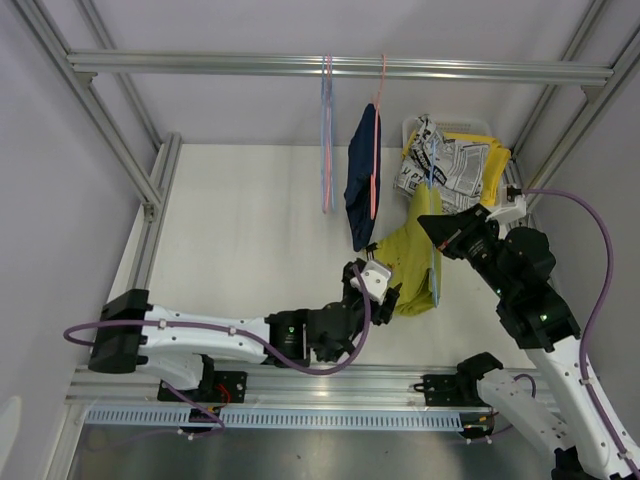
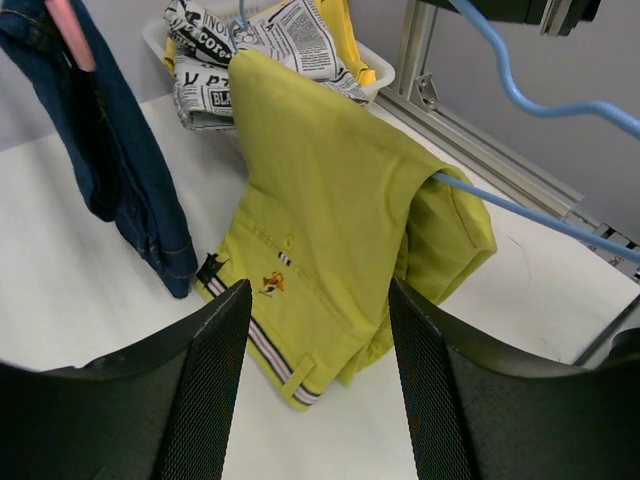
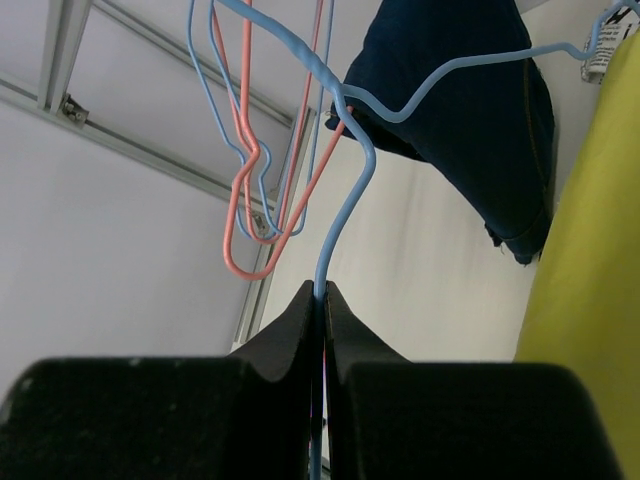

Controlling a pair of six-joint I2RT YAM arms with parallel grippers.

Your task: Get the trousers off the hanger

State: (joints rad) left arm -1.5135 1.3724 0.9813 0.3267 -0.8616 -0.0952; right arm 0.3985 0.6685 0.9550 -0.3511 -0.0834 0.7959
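Your right fingers [image 3: 280, 350] are closed on the blue hanger [image 2: 540, 218] and the soft, light yellow-green trousers [image 2: 330, 200] hang over its bar, so I think your open left fingers [image 2: 205, 400] should take the thick waistband [image 2: 270, 350] below the hanger.

Left arm [image 1: 200, 340]: lies low and long over the desk [image 1: 250, 230], reaching from its base at the near-left edge toward the centre, gripper roughly level. Left tool [image 2: 318, 300]: the two dark fingers [image 2: 215, 390] stand well apart with nothing gripped between them. The top view is too coarse to confirm any fingertip contact.

Right arm [image 1: 540, 320]: rises from the near-right base, elbow bent, forearm leaning inward toward the centre. Right tool [image 3: 323, 300]: raised off the desk, jaws pressed together on the thin wire of the blue hanger [image 3: 345, 190].
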